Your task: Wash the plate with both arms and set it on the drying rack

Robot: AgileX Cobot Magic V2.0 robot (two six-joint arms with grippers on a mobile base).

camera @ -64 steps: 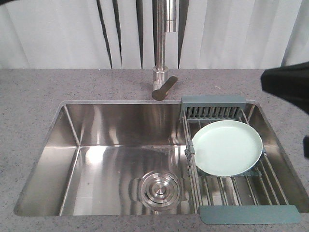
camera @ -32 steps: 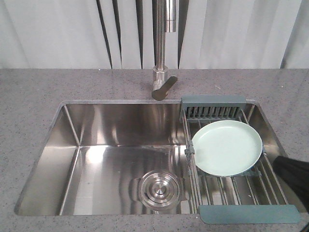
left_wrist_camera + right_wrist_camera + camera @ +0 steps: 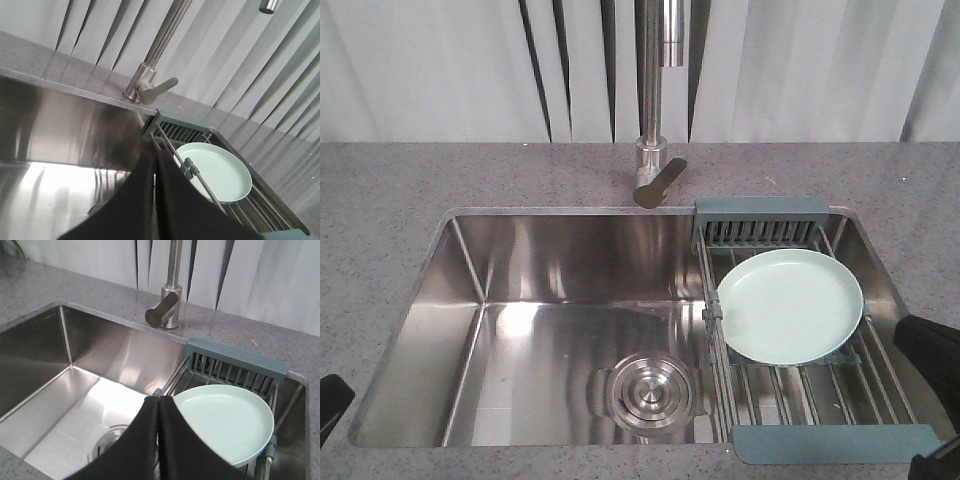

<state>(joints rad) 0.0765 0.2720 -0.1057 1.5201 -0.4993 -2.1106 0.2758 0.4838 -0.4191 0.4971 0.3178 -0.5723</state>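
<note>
From the front view I get only scraps of my arms: a black sliver of the left arm (image 3: 332,402) cut off at the near left edge, and a dark block of the right arm (image 3: 932,362) clipped by the right edge beside the drying rack (image 3: 800,390). I can't make out the fingers of either here, so I cannot tell their state from this view. The plate (image 3: 790,306) is a round, pale mint-green disc with a shallow raised rim, lying face up on the steel rods in the far half of the rack, just in front of the slotted teal-grey section. Being round, it has no long axis to speak of; its far edge looks propped slightly higher. The rack spans the right end of the sink (image 3: 550,330), with the round drain (image 3: 650,392) to its left and the faucet (image 3: 655,100) rising from the table (image 3: 420,180) behind.

In the left wrist view, my left gripper (image 3: 155,200) fills the lower middle, its two black fingers pressed together with only a thin seam between them and nothing held. They stop just left of the plate's rim; the plate (image 3: 220,172) sits beyond on the rack.

In the right wrist view, the right gripper (image 3: 159,440) looks the same: fingers closed against each other, empty, overlapping the plate's near left edge.
</note>
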